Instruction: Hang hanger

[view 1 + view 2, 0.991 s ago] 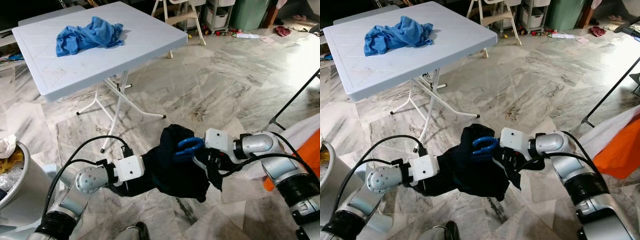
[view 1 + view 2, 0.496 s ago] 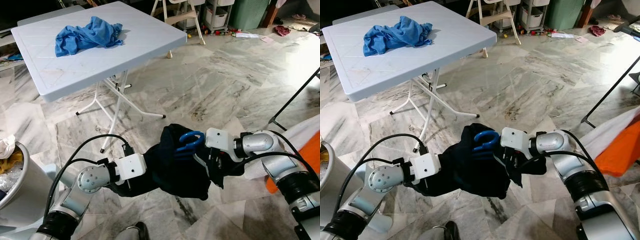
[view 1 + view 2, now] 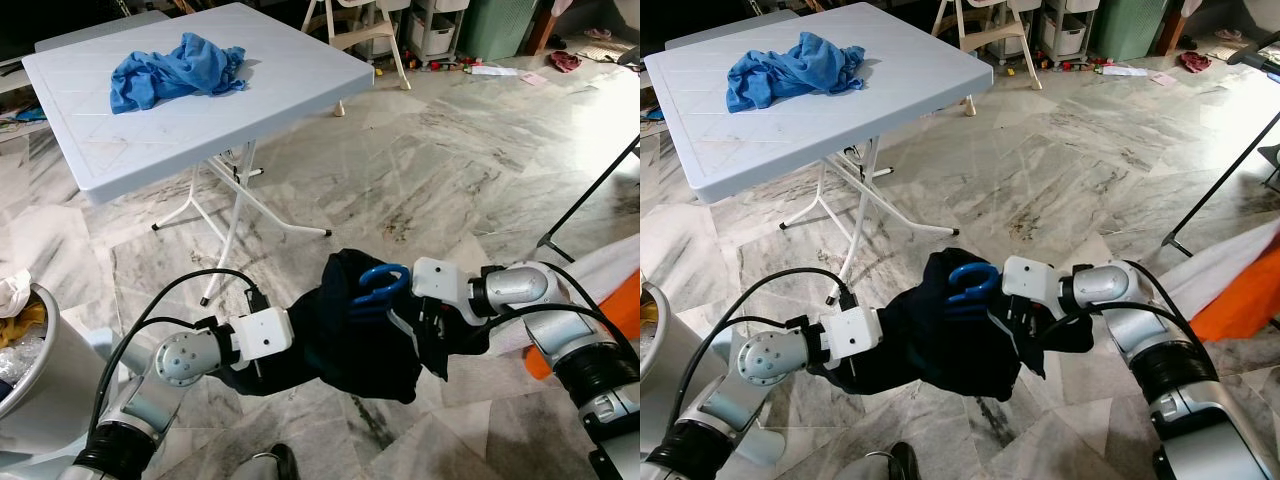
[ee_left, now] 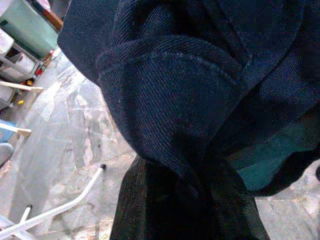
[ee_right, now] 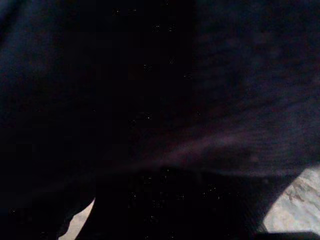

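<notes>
Left eye view, hold: both arms meet low in front of the robot, a dark garment [image 3: 350, 335] bunched between them, the blue hanger [image 3: 378, 284] hook poking out of its top.
Left gripper [image 3: 285, 358]: buried in the cloth's left side; whether its fingers are parted or clenched cannot be told.
Right gripper [image 3: 425, 335]: pushed into the cloth just below the hook; finger state likewise cannot be told.
Left wrist view: folds of dark cloth [image 4: 200, 100] close against the camera, marble floor [image 4: 75, 130] beyond.
Step in hand, judged: holding the garment and hanger nearly still in front of the robot; not yet hung.
Advice: keep the hook upright and free of the cloth, support the load with both arms, and turn right toward the rack.
Nearby left: basket [image 3: 40, 370] with laundry beside the left arm.
Nearby right: orange and white cloth [image 3: 625, 290] hanging by a black rack leg [image 3: 590, 195], near the right arm.
Obstruction, judged: the rack leg slants across the approach; trailing cloth may snag.
Farther: white folding table [image 3: 290, 90] carrying a blue cloth [image 3: 175, 70], well apart.
Far: chair legs and clutter on the floor.
</notes>
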You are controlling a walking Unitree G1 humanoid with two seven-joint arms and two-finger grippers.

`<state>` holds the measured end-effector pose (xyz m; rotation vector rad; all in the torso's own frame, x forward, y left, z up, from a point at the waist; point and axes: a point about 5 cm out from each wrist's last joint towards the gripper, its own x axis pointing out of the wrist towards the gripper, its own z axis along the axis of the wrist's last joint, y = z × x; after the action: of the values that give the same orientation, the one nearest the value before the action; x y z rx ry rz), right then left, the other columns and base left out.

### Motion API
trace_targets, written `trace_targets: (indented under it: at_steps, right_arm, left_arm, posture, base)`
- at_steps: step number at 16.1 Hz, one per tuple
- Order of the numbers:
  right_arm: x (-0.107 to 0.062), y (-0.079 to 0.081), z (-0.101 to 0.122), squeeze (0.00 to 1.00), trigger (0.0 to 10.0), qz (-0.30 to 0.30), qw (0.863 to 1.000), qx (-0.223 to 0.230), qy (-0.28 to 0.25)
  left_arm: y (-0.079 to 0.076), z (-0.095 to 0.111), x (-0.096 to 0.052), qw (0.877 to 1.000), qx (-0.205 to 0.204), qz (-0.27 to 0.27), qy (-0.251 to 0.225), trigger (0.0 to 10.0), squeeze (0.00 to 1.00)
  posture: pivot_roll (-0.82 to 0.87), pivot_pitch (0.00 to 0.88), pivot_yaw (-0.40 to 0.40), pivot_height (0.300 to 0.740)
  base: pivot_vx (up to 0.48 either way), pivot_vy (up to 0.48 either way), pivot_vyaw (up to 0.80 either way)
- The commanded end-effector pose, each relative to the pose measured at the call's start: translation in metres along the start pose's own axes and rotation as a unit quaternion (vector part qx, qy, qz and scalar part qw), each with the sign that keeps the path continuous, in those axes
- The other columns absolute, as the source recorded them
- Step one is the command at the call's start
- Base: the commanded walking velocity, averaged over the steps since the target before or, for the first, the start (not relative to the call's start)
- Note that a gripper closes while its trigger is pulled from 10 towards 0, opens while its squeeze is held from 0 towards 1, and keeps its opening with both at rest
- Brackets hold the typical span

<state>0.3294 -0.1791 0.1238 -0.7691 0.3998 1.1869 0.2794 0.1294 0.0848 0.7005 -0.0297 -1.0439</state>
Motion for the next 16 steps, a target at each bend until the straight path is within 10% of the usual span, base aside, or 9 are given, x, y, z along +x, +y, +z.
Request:
trace_targets:
  at_steps: [1, 2, 16]
  right_arm:
    - [-0.010, -0.002, -0.014, 0.00, 0.0, -0.028, 0.999, 0.032, 0.017]
    - [-0.009, -0.002, -0.014, 0.00, 0.0, -0.028, 0.999, 0.032, 0.017]
    - [-0.020, -0.008, -0.020, 0.00, 0.0, -0.059, 0.997, 0.039, 0.006]
  left_arm:
    - [0.007, 0.013, 0.003, 0.999, 0.017, 0.012, -0.033, 10.0, 0.46]
    - [0.007, 0.011, 0.003, 0.999, 0.015, 0.015, -0.031, 10.0, 1.00]
    - [0.016, -0.025, -0.032, 0.995, 0.010, 0.095, 0.038, 10.0, 1.00]
  posture:
    - [-0.17, 0.103, 0.071, 0.740]
    - [-0.16, 0.103, 0.071, 0.740]
    - [-0.14, 0.114, 0.061, 0.740]
  base:
    - [0.000, 0.000, 0.00]
    - [0.000, 0.000, 0.00]
    - [0.000, 0.000, 0.00]
